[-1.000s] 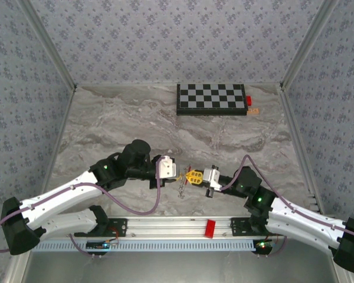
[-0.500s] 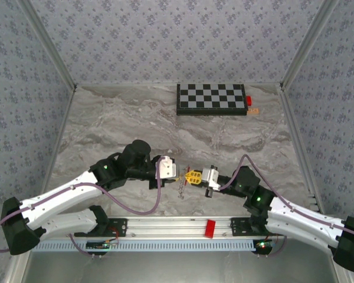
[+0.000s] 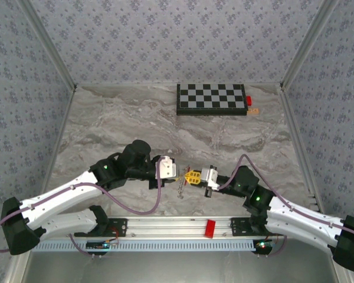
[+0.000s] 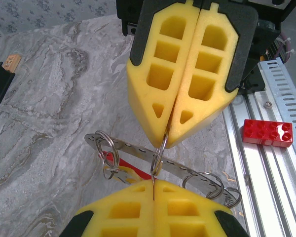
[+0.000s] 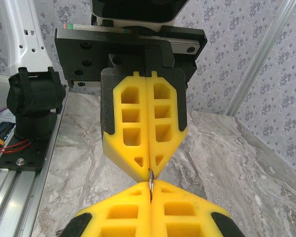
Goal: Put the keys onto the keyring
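Observation:
My left gripper (image 3: 183, 173) and right gripper (image 3: 190, 175) meet tip to tip well above the table's near middle. Both are shut on the same small steel split ring (image 4: 158, 155). In the left wrist view my left gripper (image 4: 153, 181) pinches its lower edge and the right gripper (image 4: 166, 143) its upper edge. This ring passes through the keyring (image 4: 133, 148), a perforated grey band with a red arc (image 4: 119, 163), hanging below with several more split rings. A pale key (image 4: 122, 174) dangles from one ring at the left. The right wrist view shows the right gripper (image 5: 151, 186) against the left gripper (image 5: 149, 170).
A black-and-white checkerboard (image 3: 211, 98) lies at the back, with a small red block (image 3: 248, 100) at its right end. A red brick (image 3: 210, 228) sits on the aluminium rail (image 4: 281, 163) along the near edge. Patterned walls enclose the marble table (image 3: 118, 124).
The right gripper has stayed where it was. Both grips on the split ring stay the same.

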You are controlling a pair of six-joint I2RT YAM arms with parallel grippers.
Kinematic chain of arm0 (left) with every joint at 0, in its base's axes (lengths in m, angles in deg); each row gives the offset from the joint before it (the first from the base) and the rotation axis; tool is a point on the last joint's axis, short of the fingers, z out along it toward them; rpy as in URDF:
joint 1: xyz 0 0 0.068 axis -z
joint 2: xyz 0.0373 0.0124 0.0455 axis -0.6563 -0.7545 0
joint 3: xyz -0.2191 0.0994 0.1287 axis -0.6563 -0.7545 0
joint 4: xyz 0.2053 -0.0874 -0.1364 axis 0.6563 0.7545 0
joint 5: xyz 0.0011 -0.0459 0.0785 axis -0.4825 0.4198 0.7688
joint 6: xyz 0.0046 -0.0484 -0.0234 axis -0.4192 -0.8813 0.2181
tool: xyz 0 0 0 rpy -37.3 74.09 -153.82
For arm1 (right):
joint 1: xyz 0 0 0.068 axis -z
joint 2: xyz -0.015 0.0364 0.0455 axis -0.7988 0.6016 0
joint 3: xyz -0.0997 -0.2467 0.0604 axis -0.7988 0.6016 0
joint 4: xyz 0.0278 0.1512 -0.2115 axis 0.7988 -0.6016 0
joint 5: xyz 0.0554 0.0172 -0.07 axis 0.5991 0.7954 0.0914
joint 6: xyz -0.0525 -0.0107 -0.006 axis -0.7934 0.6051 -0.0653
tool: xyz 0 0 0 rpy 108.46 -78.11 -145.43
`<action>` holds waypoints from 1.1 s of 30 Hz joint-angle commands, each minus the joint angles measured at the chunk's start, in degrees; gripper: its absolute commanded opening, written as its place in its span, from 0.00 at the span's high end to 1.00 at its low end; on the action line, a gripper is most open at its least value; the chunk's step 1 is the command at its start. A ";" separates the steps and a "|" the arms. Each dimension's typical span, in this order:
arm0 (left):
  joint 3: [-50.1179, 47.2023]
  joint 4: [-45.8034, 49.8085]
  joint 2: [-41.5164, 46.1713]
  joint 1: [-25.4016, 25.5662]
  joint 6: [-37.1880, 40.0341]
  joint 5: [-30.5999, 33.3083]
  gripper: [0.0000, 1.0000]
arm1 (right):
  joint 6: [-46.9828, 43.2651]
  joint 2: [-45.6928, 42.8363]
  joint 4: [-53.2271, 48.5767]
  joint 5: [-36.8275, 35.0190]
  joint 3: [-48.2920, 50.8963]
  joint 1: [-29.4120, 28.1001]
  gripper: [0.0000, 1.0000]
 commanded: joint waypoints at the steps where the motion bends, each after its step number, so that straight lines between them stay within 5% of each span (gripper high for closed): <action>1: 0.92 -2.44 1.05 0.26 0.52 -2.23 1.00 | -0.72 0.38 -0.44 0.09 -1.13 -0.33 1.00; 33: 1.24 -2.66 1.31 0.35 0.39 -2.31 1.00 | 0.64 1.09 -2.65 -2.45 -1.57 0.17 1.00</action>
